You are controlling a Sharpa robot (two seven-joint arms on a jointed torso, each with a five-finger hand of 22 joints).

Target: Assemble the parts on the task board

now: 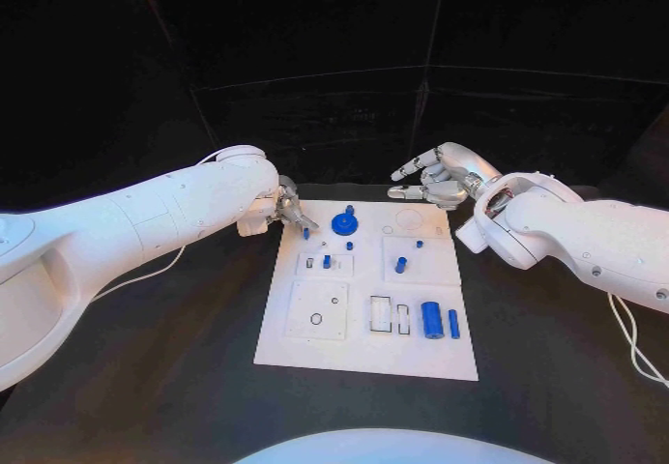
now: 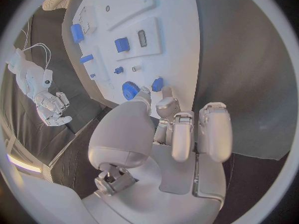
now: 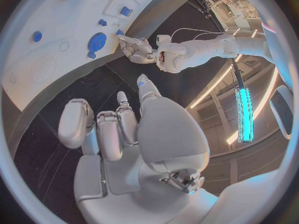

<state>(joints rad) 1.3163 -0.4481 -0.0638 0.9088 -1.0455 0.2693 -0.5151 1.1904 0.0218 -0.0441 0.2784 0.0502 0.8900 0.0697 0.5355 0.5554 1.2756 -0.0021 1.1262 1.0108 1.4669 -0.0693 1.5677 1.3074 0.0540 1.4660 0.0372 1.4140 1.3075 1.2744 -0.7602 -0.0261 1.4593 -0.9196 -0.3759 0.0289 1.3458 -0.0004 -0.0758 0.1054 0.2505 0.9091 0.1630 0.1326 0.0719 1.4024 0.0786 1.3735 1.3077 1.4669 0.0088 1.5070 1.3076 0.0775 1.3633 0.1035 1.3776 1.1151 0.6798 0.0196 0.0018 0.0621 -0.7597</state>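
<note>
The white task board (image 1: 369, 343) lies in the middle of the black table. At its far left corner my left hand (image 1: 289, 211) hovers empty just above a small blue peg (image 1: 305, 232), low over the board; the left wrist view shows the peg (image 2: 157, 83) on the board beyond the fingertips (image 2: 167, 103). Just right of it lies a blue gear (image 1: 344, 225) (image 2: 129, 90). My right hand (image 1: 439, 179) hovers beyond the board's far right corner, fingers loosely bent and apart around nothing. Across the board, the right wrist view shows the left hand (image 3: 138, 49).
More blue parts stand on the board: short pegs (image 1: 400, 264) (image 1: 327, 261) mid-board, a thick cylinder (image 1: 432, 319) and a slim bar (image 1: 454, 323) near right. A square plate with a hole (image 1: 318, 317) sits near left. A white cable (image 1: 634, 348) trails at the right.
</note>
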